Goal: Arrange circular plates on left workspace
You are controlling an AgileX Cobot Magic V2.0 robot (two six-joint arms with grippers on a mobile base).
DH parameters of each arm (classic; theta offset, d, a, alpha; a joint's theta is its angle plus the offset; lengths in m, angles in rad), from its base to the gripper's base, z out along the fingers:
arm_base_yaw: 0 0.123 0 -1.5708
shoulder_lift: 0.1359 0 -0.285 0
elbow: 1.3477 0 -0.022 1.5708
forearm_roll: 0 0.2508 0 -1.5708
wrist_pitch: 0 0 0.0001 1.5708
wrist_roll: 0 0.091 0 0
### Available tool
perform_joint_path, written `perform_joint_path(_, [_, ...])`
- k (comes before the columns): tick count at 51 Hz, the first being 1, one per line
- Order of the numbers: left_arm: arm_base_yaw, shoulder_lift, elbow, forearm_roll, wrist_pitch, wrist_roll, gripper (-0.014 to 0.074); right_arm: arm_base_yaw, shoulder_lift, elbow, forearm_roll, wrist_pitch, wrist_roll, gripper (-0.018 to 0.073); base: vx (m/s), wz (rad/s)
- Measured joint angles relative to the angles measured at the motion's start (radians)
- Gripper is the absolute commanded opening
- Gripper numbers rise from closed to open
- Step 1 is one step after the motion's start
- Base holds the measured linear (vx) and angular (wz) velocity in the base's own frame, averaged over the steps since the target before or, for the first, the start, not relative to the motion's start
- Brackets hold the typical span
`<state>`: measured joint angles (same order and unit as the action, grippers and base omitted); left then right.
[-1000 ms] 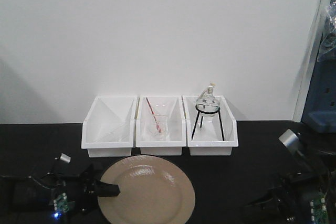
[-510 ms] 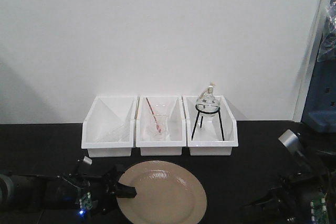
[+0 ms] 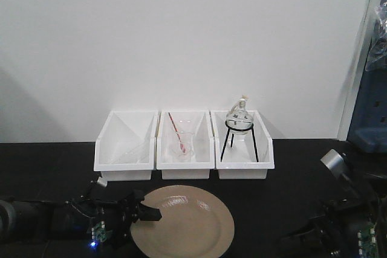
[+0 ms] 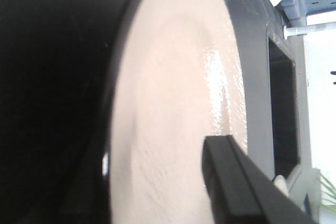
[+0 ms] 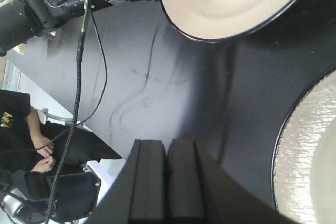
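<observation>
**Plate 1 in left gripper, in front of the bins**

Plate 1 (image 3: 187, 225): round, shallow, glossy tan-beige top with a thin dark rim. Light glare shows on the glaze in the left wrist view. It lies face up and about level on the black worktop (image 3: 48, 167). Being circular, it has no long axis. I cannot tell whether it rests on the surface or sits just above it. It is just in front of the middle one of 3 white bins (image 3: 184, 143), left of centre.

Left gripper (image 3: 151, 214): reaches in from the left and closes on the left rim of plate 1. 1 black finger (image 4: 233, 182) lies over the glazed face; the other is hidden.

Plate 2 (image 5: 310, 156): same look, flat, only partly in the right wrist view, well apart from plate 1.

Right gripper (image 5: 167, 150): fingers pressed together, holding nothing, above bare worktop between the 2 plates.
</observation>
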<state>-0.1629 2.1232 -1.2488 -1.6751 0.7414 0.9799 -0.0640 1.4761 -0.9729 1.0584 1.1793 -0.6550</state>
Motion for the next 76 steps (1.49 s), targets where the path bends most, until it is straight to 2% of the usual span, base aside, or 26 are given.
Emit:
perform_joint_path(6, [0.005, 0.000, -0.001, 0.078, 0.006, 0.037, 0.0523, 0.000, 0.000, 0.000, 0.000, 0.002, -0.001, -0.0001, 0.00, 0.00])
perform_joint_path(28, [0.032, -0.070, -0.003, 0.489, -0.038, 0.098, 0.0523, 0.000, 0.000, 0.000, 0.000, 0.010, -0.019, -0.0001, 0.00, 0.00])
perform_joint_path(34, [0.032, -0.135, -0.003, 0.569, -0.051, 0.101, 0.0522, 0.000, 0.000, 0.000, 0.000, 0.010, -0.021, -0.0001, 0.00, 0.00])
perform_joint_path(38, [0.032, -0.189, -0.003, 0.595, -0.051, 0.102, 0.0502, 0.000, 0.000, 0.000, -0.002, 0.010, -0.021, -0.0001, 0.00, 0.00])
perform_joint_path(42, [0.032, -0.251, -0.003, 0.605, -0.039, 0.102, 0.0444, 0.000, 0.000, 0.000, -0.008, 0.010, -0.021, -0.0001, 0.00, 0.00])
perform_joint_path(45, [0.032, -0.300, -0.003, 0.609, -0.020, 0.102, 0.0365, 0.000, 0.000, 0.000, -0.009, 0.008, -0.021, -0.0001, 0.00, 0.00])
perform_joint_path(53, [0.032, -0.444, -0.003, 0.614, 0.058, 0.102, 0.0000, 0.000, 0.000, 0.000, -0.012, -0.025, -0.022, -0.0001, 0.00, 0.00])
perform_joint_path(63, [0.032, -0.611, -0.003, 0.645, 0.146, 0.092, -0.0004, -0.007, 0.000, 0.000, -0.023, -0.064, -0.025, -0.0001, 0.00, 0.00])
perform_joint_path(65, [0.032, -0.637, -0.003, 0.663, 0.163, 0.075, -0.0004, -0.025, 0.000, 0.000, -0.032, -0.061, -0.018, -0.0001, 0.00, 0.00])
perform_joint_path(68, [0.032, -0.675, 0.007, 0.708, 0.185, 0.036, -0.0003, -0.089, 0.000, 0.000, -0.067, -0.048, 0.004, -0.0001, 0.00, 0.00])
perform_joint_path(73, [0.032, -0.734, 0.067, 0.774, 0.187, -0.017, -0.0001, -0.243, 0.000, 0.001, -0.126, -0.030, 0.028, -0.0001, 0.00, 0.00])
perform_joint_path(76, [0.032, -0.776, 0.127, 0.787, 0.184, -0.033, -0.0001, -0.347, 0.000, 0.018, -0.129, -0.037, 0.035, -0.0001, 0.00, 0.00])
